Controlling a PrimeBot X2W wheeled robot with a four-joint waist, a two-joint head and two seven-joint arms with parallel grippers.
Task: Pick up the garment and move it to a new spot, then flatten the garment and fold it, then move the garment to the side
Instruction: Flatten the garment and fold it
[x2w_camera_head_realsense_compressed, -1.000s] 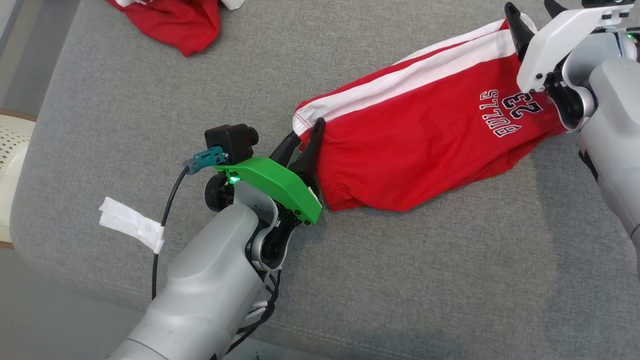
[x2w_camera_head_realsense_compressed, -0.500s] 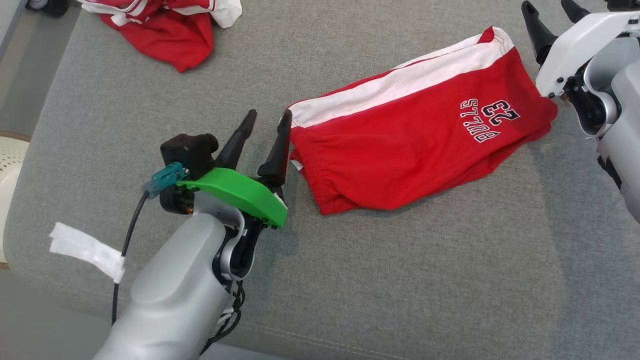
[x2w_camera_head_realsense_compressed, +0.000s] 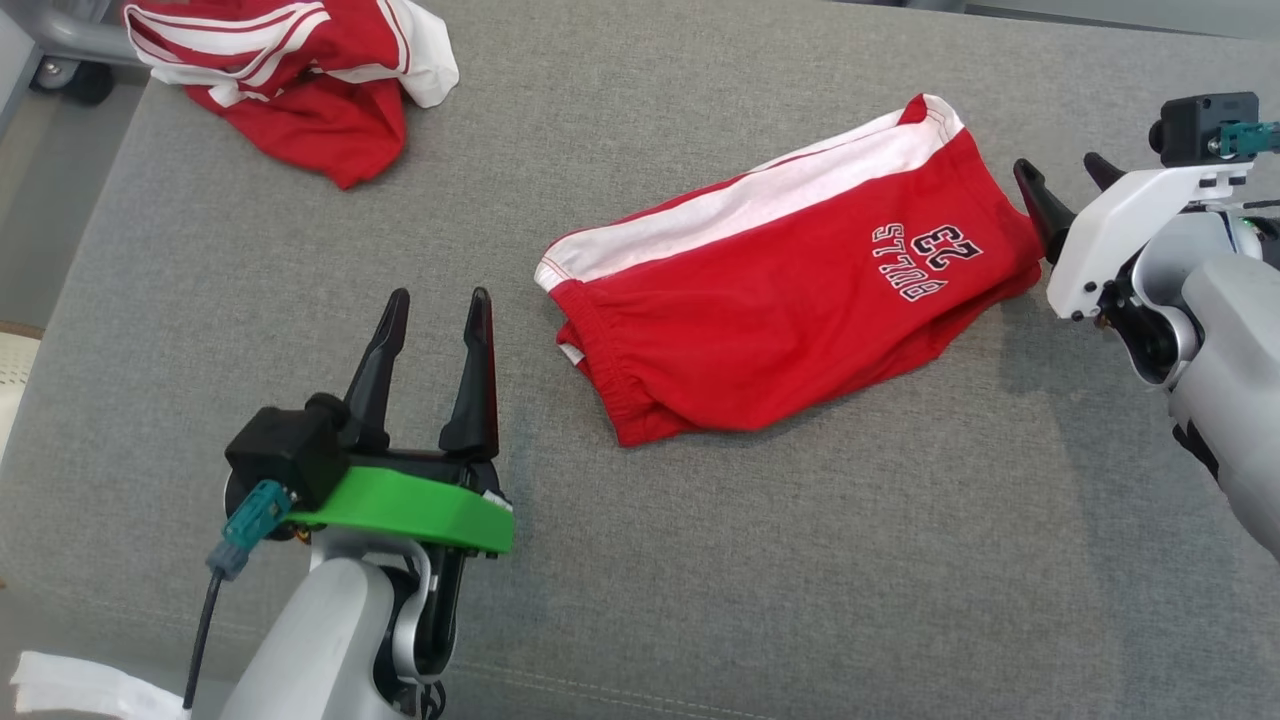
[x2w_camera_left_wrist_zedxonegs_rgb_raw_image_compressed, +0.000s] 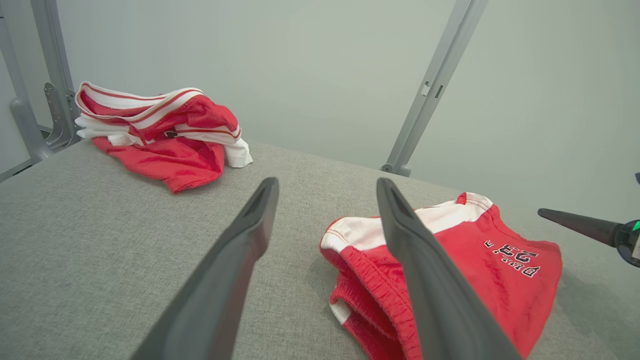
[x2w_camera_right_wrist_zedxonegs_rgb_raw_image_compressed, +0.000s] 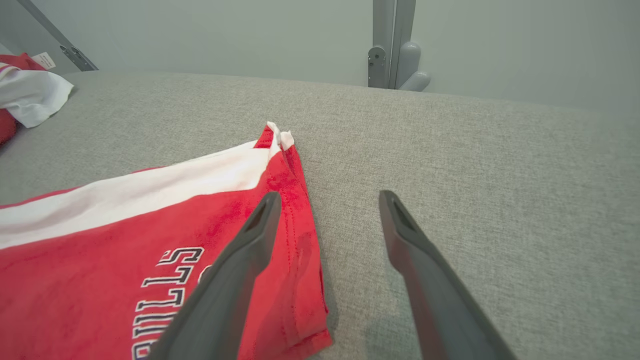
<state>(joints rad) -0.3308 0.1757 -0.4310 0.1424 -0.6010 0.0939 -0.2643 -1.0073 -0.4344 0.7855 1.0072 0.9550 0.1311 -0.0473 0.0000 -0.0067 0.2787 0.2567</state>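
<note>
The garment (x2w_camera_head_realsense_compressed: 780, 300) is a pair of red shorts with a white side stripe and dark "BULLS 23" lettering. It lies folded on the grey cushion (x2w_camera_head_realsense_compressed: 800, 560), waistband toward my left arm. My left gripper (x2w_camera_head_realsense_compressed: 435, 295) stands open to the left of the waistband, clear of the cloth. In the left wrist view the shorts (x2w_camera_left_wrist_zedxonegs_rgb_raw_image_compressed: 480, 260) lie beyond and right of the open fingers (x2w_camera_left_wrist_zedxonegs_rgb_raw_image_compressed: 240, 250). My right gripper (x2w_camera_head_realsense_compressed: 1065, 172) is open at the leg-hem end, just off the cloth. The right wrist view shows the hem (x2w_camera_right_wrist_zedxonegs_rgb_raw_image_compressed: 295, 210) beside its left finger (x2w_camera_right_wrist_zedxonegs_rgb_raw_image_compressed: 240, 270).
A second heap of red and white clothing (x2w_camera_head_realsense_compressed: 290, 70) lies at the cushion's far left corner, also seen as a pile (x2w_camera_left_wrist_zedxonegs_rgb_raw_image_compressed: 160, 135) in the left wrist view. Grey metal frame posts (x2w_camera_left_wrist_zedxonegs_rgb_raw_image_compressed: 435, 85) stand behind the cushion. A strip of white tape (x2w_camera_head_realsense_compressed: 70, 685) hangs on the left arm's cable.
My left gripper opened, let go of the waistband and drew back left and toward me. My right gripper pulled away from the hem. The head camera has shifted too.
</note>
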